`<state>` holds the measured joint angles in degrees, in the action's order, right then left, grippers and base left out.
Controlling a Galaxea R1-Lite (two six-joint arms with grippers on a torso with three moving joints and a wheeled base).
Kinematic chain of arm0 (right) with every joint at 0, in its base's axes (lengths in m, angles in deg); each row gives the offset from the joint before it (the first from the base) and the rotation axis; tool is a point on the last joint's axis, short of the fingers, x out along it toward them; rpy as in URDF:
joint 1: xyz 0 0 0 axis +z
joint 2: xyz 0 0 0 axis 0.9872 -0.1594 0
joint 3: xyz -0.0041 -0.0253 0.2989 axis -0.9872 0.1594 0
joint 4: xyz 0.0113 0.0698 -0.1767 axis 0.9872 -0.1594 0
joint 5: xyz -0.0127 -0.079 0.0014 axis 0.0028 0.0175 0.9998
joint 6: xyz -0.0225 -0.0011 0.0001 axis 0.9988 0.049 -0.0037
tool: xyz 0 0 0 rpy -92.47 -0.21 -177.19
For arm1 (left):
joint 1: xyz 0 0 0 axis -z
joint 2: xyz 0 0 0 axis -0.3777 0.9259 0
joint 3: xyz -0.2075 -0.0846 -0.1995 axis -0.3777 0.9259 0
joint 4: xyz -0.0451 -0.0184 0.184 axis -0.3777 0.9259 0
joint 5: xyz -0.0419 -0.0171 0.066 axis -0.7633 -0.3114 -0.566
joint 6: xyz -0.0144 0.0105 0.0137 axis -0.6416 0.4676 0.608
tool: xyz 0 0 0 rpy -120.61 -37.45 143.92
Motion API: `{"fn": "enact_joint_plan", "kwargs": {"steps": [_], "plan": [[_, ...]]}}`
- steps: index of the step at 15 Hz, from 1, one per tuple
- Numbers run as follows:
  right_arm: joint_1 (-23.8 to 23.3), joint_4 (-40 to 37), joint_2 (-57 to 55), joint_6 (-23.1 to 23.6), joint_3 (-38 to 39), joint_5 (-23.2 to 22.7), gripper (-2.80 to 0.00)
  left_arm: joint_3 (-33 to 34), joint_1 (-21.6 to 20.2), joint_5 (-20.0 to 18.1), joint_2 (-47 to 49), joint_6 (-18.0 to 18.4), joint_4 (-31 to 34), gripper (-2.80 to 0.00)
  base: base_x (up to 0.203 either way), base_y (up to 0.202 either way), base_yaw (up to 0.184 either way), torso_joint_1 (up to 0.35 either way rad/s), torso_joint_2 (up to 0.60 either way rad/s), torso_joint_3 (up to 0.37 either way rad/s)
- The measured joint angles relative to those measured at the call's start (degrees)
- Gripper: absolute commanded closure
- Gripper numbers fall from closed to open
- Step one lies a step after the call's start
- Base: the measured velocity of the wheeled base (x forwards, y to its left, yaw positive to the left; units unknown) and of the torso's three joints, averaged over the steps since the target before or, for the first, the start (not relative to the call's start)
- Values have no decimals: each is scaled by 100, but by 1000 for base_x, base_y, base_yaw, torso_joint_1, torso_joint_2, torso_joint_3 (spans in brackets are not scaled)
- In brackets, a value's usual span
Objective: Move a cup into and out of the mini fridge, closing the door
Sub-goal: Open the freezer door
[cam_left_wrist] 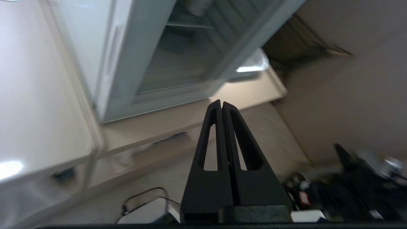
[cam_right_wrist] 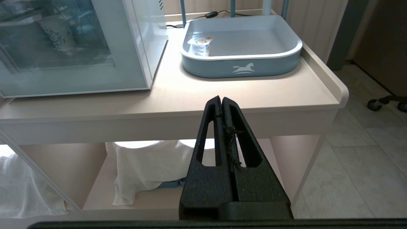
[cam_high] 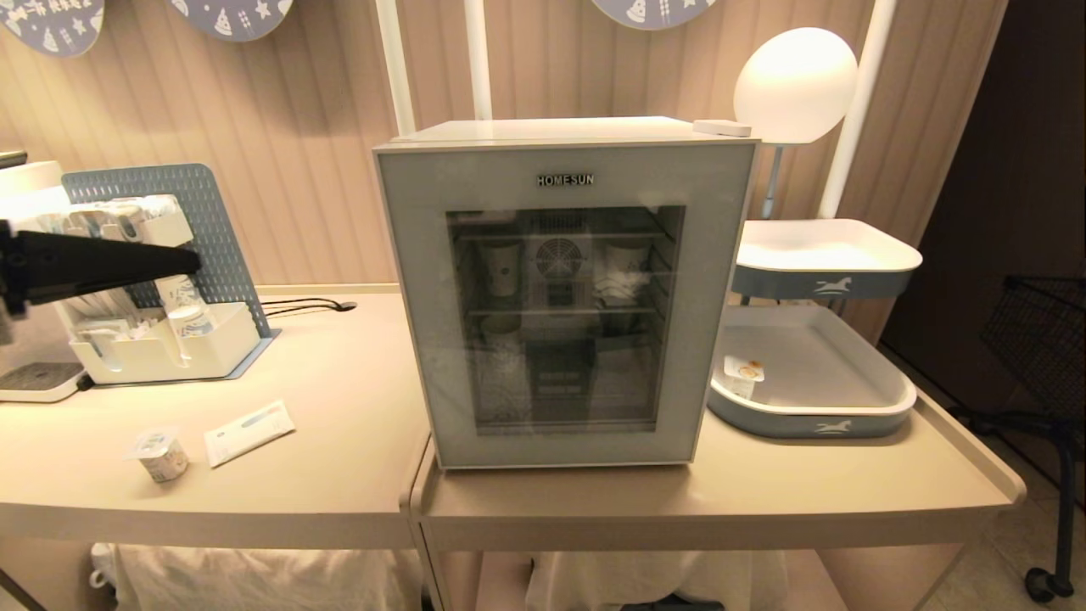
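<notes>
The small white cup (cam_high: 161, 456) with a foil lid and pale green print stands near the front of the left table. The white HOMESUN mini fridge (cam_high: 560, 131) sits in the middle, its grey-blue glass door (cam_high: 407, 297) closed; paper cups show on the wire shelves behind the glass. My left gripper (cam_high: 193, 260) reaches in from the far left, well above the table and up-left of the cup, its black fingers pressed together and empty. In the left wrist view the left gripper (cam_left_wrist: 221, 102) points past the fridge's lower corner. My right gripper (cam_right_wrist: 221, 98) hangs shut and empty below the right table's front edge.
A blue-grey tray (cam_high: 882, 407) right of the fridge holds a similar small cup with an orange mark (cam_high: 743, 376). A white organizer with a blue pegboard (cam_high: 161, 348) stands at back left. A flat white packet (cam_high: 249, 432) lies beside the cup. A second tray (cam_high: 827, 255) and lamp stand behind.
</notes>
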<state>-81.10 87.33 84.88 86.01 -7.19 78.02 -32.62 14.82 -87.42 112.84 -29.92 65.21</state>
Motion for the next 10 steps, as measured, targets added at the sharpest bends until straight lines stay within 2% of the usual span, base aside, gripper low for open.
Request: {"fn": "enact_joint_plan", "kwargs": {"steps": [2,3,4,5,6,7,8,10], "plan": [[0,-1,0,-1,0,0,0,-64,-520,-1459,945,513,-568,0,0,0,0,0,0,0],[0,-1,0,1,0,0,0,1,-693,-2017,1355,853,-945,0,0,0,0,0,0,0],[0,-1,0,-2,0,0,0,78,-807,-2419,1676,1154,-1291,0,0,0,0,0,0,0],[0,0,0,-2,0,0,0,124,-859,-2611,1974,1358,-1525,0,0,0,0,0,0,0],[0,0,0,-3,0,0,0,132,-839,-2539,2215,1421,-1621,0,0,0,0,0,0,0],[0,0,0,-4,0,0,0,121,-766,-2218,2430,1437,-1680,0,0,0,0,0,0,0],[0,1,0,-4,0,0,0,96,-646,-1721,2640,1432,-1819,-280,0,0,0,0,0,0],[0,0,0,-2,0,0,0,102,-409,-664,3055,1362,-2425,-280,0,0,0,0,0,0]]}}
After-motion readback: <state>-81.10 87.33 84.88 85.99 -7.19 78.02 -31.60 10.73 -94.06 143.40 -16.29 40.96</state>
